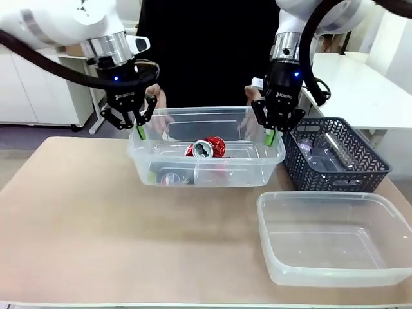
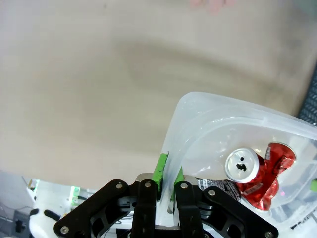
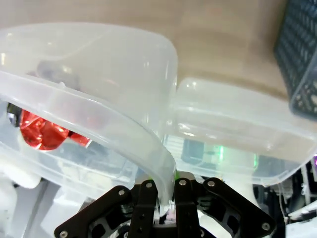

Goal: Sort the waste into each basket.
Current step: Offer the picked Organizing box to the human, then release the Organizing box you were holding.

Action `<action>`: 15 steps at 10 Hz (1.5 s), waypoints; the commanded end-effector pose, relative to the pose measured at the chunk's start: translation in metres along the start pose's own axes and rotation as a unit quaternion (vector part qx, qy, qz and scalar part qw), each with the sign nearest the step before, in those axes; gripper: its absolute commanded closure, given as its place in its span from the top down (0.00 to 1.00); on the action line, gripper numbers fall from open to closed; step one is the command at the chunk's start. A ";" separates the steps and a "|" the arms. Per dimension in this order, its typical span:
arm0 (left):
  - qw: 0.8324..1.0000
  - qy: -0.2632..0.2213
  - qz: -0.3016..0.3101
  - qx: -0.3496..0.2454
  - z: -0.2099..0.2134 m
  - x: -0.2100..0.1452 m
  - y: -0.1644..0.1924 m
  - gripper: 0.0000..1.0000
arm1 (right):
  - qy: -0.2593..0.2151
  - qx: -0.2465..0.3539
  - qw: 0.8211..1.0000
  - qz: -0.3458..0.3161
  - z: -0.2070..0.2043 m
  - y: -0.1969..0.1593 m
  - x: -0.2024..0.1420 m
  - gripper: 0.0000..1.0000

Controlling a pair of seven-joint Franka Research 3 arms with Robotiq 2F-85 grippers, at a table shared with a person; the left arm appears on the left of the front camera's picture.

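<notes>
Both grippers are closed on one clear tub (image 1: pixel 212 179). The left gripper (image 1: pixel 140 131) pinches the wall at the tub's left end and the right gripper (image 1: pixel 270 136) pinches the wall at its right end (in the wrist views the thin plastic sits between the green pads).

Inside the tub lies the waste: a crushed red can (image 1: pixel 207 148) near the middle and a silver can (image 1: pixel 170 177) low at the left. The tub is lifted from the table. A person's hand (image 1: pixel 158 98) is close behind the far rim.

To the right stands a dark lattice basket (image 1: pixel 335 175) with clear bottles (image 1: pixel 322 151) in it. Nearer the camera is a wide clear tub (image 1: pixel 322 197) with nothing inside.

The step in hand seems to be carrying the tub with two arms. To do it well, both arms should move together at the same height and the same pace. Otherwise the soft wall may bend or slip from the pads, and the cans may roll to one end.
</notes>
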State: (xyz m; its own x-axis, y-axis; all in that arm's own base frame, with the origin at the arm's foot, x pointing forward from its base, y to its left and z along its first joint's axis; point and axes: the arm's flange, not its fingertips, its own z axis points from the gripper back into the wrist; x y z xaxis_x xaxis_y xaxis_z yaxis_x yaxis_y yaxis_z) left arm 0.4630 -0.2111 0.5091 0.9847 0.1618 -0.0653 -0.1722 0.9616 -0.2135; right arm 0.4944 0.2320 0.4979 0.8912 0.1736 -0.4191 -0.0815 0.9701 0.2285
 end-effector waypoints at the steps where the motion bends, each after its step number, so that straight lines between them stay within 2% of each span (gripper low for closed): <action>1: 1.000 0.000 0.011 -0.016 0.006 0.038 -0.020 0.06 | 0.033 0.023 0.999 0.032 0.021 0.012 0.026 0.05; 2: 1.000 0.006 0.022 -0.015 0.000 0.060 -0.021 0.06 | 0.032 0.024 0.998 0.044 0.019 0.011 0.038 0.05; 4: 0.999 0.025 0.012 -0.027 -0.005 0.078 -0.026 0.06 | 0.053 -0.002 0.997 0.056 0.012 0.006 0.055 0.05; 5: 0.999 0.022 0.016 -0.024 -0.005 0.077 -0.027 0.06 | 0.061 -0.012 0.997 0.054 0.007 0.003 0.062 0.05; 6: 1.000 0.027 0.006 0.001 -0.015 0.071 -0.006 0.06 | 0.026 0.002 0.999 0.020 0.008 -0.004 0.054 0.05; 14: 1.000 0.027 0.006 0.001 -0.015 0.071 -0.006 0.06 | 0.026 0.002 0.999 0.020 0.008 -0.004 0.054 0.05; 15: 0.999 0.036 0.002 0.005 -0.017 0.073 -0.009 0.16 | 0.026 -0.007 0.999 0.019 0.009 -0.008 0.061 0.14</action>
State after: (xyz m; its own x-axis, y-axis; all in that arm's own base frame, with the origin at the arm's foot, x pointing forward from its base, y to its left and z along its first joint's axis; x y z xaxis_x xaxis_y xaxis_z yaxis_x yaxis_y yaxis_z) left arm 0.5360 -0.2123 0.4897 0.9791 0.1489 -0.1381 -0.1751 0.9636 -0.2022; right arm 0.5540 0.2326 0.4774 0.8631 0.2177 -0.4558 -0.1209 0.9652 0.2320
